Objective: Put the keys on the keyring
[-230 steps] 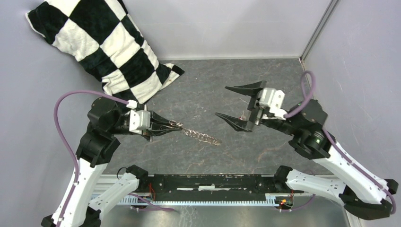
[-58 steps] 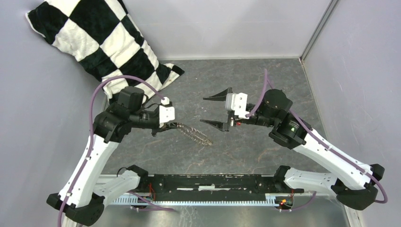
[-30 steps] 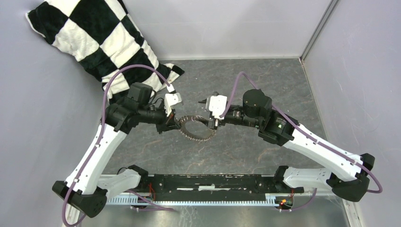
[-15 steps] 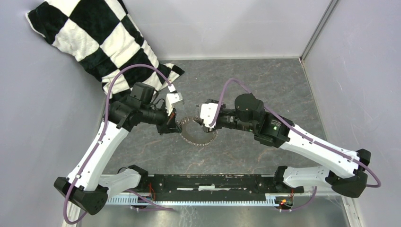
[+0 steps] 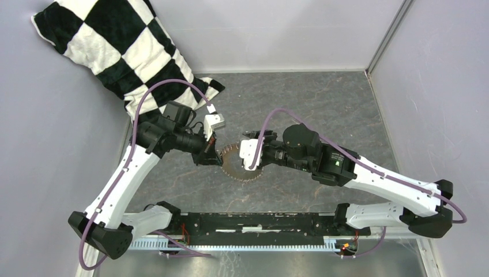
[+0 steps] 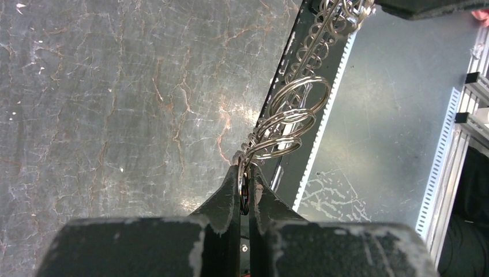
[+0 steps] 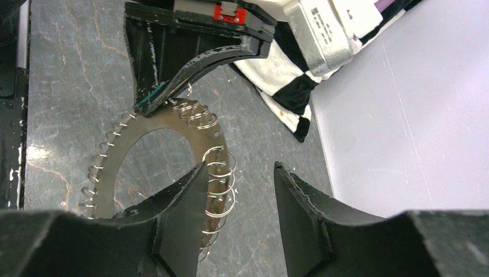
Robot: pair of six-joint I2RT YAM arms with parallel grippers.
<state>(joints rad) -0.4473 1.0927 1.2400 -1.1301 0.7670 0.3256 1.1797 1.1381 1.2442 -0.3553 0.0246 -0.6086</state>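
The keyring is a flat metal ring fringed with small wire loops, held above the table between the two arms. My left gripper is shut on one small loop at its edge, and a string of loops runs away from its tips. My right gripper is open at the ring's opposite rim. Its left finger lies over the rim, and several loops poke into the gap. The left gripper's finger touches the ring's far side. The keys are out of view.
A black-and-white checkered pillow leans in the back left corner and shows behind the left gripper. Grey walls close the table on three sides. The black front rail runs between the arm bases.
My right gripper has moved left onto the keyring and its jaws have narrowed. The left gripper has moved lower, and the ring has turned to face the top camera more flatly.
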